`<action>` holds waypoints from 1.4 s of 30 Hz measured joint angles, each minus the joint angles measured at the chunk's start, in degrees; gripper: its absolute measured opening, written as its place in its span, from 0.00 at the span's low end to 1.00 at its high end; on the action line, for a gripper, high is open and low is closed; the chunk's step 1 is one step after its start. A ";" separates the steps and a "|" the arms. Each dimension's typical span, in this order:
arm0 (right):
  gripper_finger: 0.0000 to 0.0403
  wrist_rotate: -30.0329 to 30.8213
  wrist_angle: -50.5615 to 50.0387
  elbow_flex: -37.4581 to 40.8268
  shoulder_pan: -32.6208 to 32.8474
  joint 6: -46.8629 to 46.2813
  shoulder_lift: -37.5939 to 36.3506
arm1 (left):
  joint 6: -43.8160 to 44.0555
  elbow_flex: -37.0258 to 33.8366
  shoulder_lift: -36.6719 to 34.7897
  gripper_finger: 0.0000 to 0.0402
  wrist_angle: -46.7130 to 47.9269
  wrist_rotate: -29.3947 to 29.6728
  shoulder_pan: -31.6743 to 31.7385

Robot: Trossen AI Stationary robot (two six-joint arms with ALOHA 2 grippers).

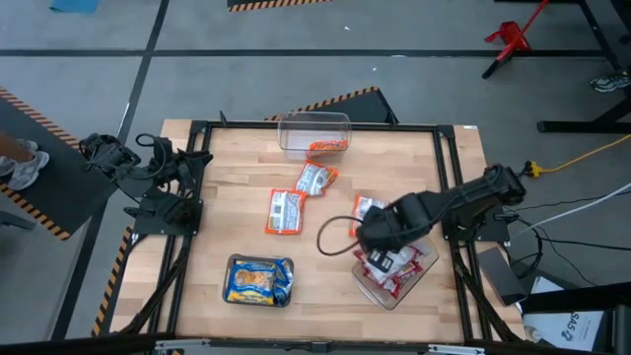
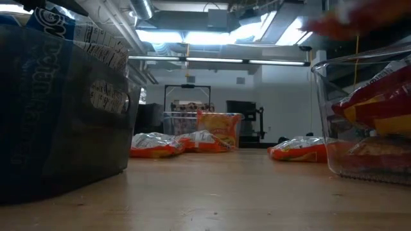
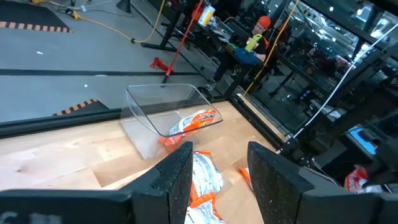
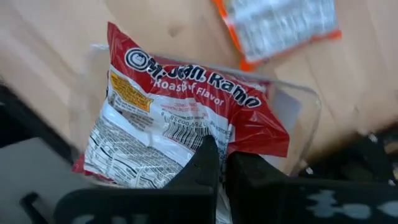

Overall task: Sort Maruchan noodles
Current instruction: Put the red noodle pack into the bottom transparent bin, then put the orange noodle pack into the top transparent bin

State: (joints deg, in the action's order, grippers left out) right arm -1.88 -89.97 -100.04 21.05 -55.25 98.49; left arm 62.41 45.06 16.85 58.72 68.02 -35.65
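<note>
Red-and-white packet [image 4: 180, 118] hangs pinched in the right gripper [image 4: 221, 163] directly over the clear tub [image 1: 426, 268] of matching reds; this looks like the drop-off, so next comes release. Left gripper [image 3: 217, 174] waits half-open, empty (far from that tub). Tub contents are only partly hidden beneath the arm.

The table [image 1: 237, 192] is pale wood with a smooth matt grain, framed in black metal. On it, the noodle packets [image 1: 285, 211] are glossy, crinkled plastic film. The tub [image 1: 314, 131] at the table's far edge is clear, shiny hard plastic. The right gripper's fingers [image 4: 205, 163] look matt black.
</note>
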 joint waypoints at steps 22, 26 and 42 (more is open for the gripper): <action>0.31 -5.54 30.10 36.86 4.03 -7.33 -11.83 | 0.46 0.02 -0.01 0.37 0.45 3.40 -0.01; 0.44 -5.07 28.49 34.88 4.07 -6.69 -11.68 | 0.45 0.01 -0.01 0.37 0.45 3.79 -0.01; 0.51 16.77 11.68 18.88 -3.60 -6.82 -12.19 | 1.48 0.02 -0.01 0.37 0.43 6.06 0.01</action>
State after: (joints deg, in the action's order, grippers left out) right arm 14.89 -78.29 -81.15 17.45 -62.07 86.30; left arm 63.89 45.08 16.84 59.16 74.08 -35.64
